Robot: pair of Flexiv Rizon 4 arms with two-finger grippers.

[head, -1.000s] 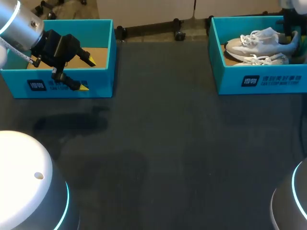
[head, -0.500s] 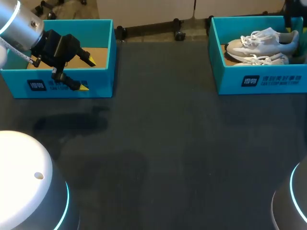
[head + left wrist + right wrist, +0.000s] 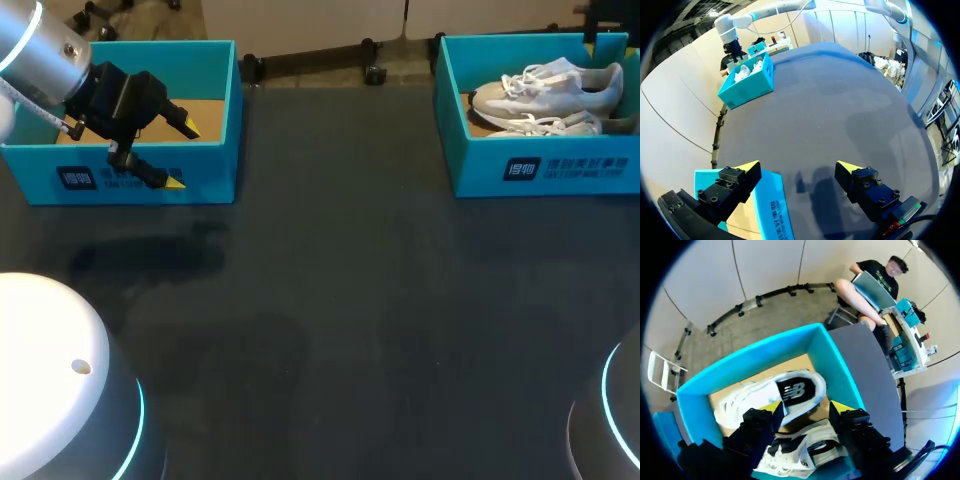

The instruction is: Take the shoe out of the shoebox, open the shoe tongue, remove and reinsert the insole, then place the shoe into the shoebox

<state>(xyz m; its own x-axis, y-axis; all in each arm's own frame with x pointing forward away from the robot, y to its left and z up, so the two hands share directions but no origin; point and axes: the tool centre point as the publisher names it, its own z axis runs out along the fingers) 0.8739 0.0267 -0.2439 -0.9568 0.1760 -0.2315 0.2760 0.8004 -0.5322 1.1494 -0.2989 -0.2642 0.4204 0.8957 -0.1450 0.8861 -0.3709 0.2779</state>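
The white lace-up sneaker [image 3: 790,390] lies lengthwise in the teal cardboard shoebox [image 3: 834,365], just under the right gripper [image 3: 806,409], whose jaws stand wide apart and empty. The left gripper [image 3: 797,167], also spread and empty, is well away from it.

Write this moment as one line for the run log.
left gripper: open, over left box front wall | right gripper: open, above shoes in right box | shoe put back in box
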